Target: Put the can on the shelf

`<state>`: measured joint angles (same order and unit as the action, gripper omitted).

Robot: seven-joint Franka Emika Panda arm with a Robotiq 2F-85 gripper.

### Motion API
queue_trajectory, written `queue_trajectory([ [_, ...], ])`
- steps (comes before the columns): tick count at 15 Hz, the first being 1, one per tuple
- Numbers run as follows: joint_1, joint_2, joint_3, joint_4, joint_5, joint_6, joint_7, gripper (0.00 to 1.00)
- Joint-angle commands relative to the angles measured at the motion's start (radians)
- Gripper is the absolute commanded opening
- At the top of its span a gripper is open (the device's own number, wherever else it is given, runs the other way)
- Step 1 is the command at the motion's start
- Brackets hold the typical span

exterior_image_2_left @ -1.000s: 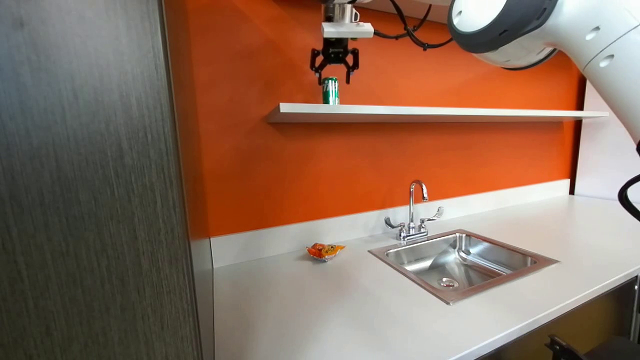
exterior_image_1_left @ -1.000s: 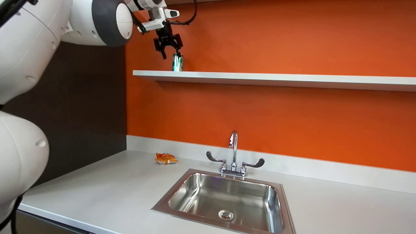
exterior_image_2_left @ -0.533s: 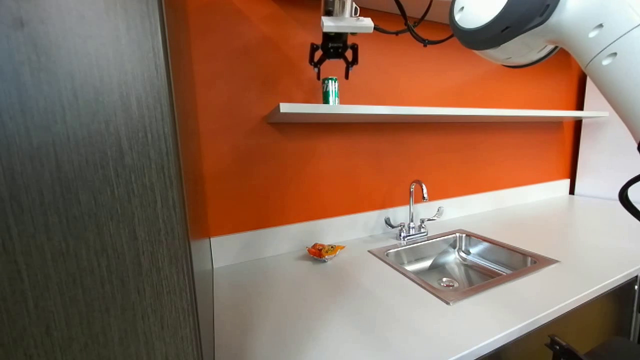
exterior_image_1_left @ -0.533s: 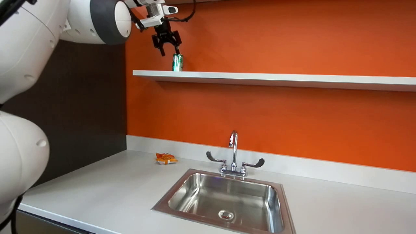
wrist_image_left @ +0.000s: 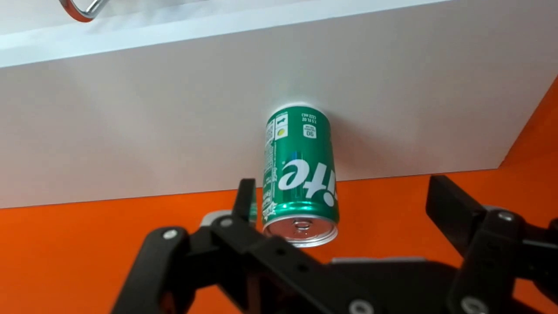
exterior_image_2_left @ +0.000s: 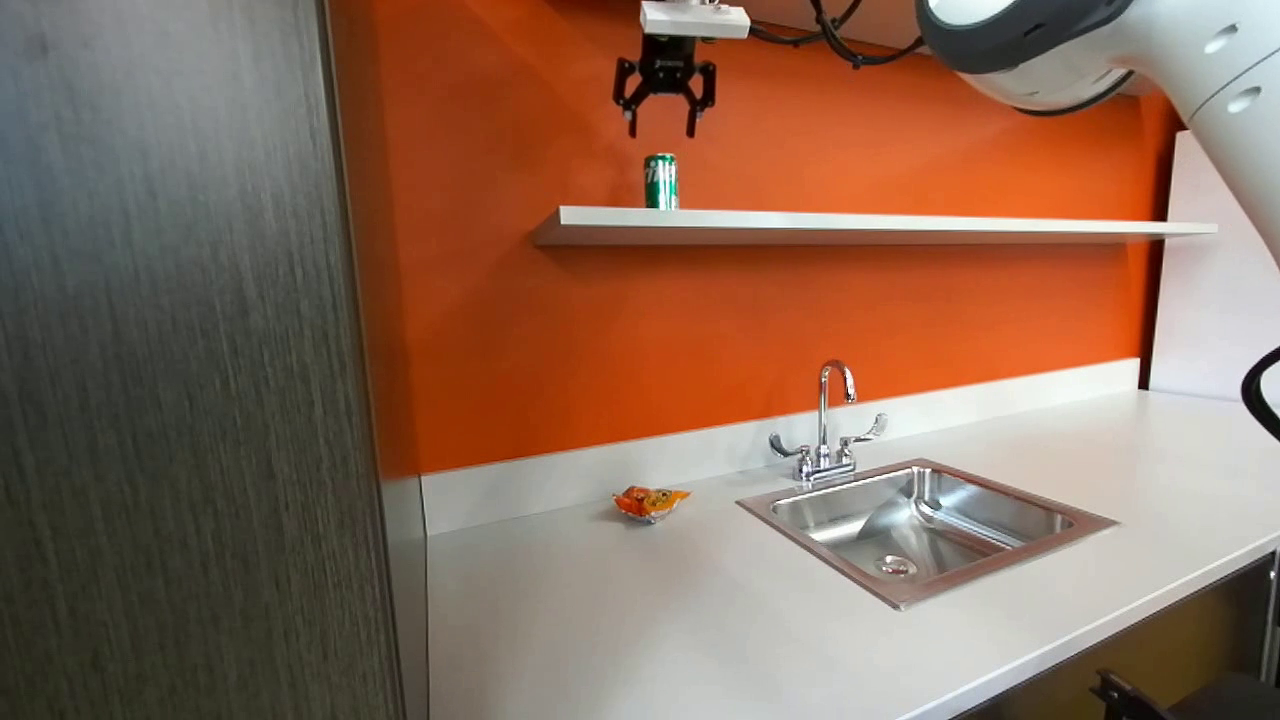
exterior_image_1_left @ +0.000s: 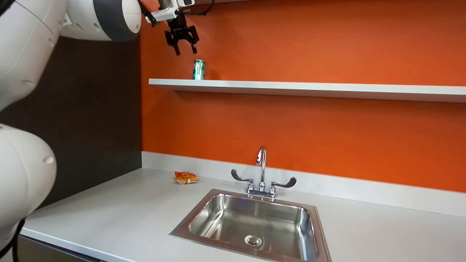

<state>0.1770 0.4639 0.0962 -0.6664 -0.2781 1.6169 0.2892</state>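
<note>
The green can [exterior_image_1_left: 198,70] stands upright on the white shelf [exterior_image_1_left: 291,86], near one end of it. It shows in both exterior views, also here [exterior_image_2_left: 661,182]. In the wrist view the can [wrist_image_left: 301,174] appears upside down with white lettering, its silver top nearest the camera. My gripper [exterior_image_1_left: 186,51] is open and empty above the can, apart from it. In an exterior view the gripper [exterior_image_2_left: 661,130] shows its two fingers spread just higher than the can's top. In the wrist view the fingers [wrist_image_left: 340,192] are wide apart, the can nearer one finger.
A sink [exterior_image_1_left: 211,243] with a faucet [exterior_image_1_left: 262,167] is set in the white countertop [exterior_image_1_left: 109,218] below the shelf. A small orange packet [exterior_image_2_left: 650,503] lies on the counter. A dark panel [exterior_image_2_left: 180,360] stands at one end, and the orange wall [exterior_image_2_left: 560,340] is behind.
My gripper has risen away from the can, its fingertips going from beside the can's top to above it. The can has stayed still on the shelf.
</note>
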Motion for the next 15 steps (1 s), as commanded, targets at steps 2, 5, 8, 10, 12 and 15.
queue_trajectory([
  [2,0.003,-0.104,0.011,-0.123,0.016,-0.034,0.001,1.0],
  [5,0.01,-0.185,0.013,-0.236,0.02,-0.019,0.014,1.0],
  [8,0.013,-0.285,0.018,-0.381,0.033,0.01,0.024,1.0],
  [10,0.012,-0.345,0.018,-0.468,0.045,0.013,0.032,1.0],
  [12,0.011,-0.405,0.015,-0.559,0.06,0.019,0.036,1.0],
  [15,0.011,-0.493,0.008,-0.705,0.094,0.035,0.05,1.0],
])
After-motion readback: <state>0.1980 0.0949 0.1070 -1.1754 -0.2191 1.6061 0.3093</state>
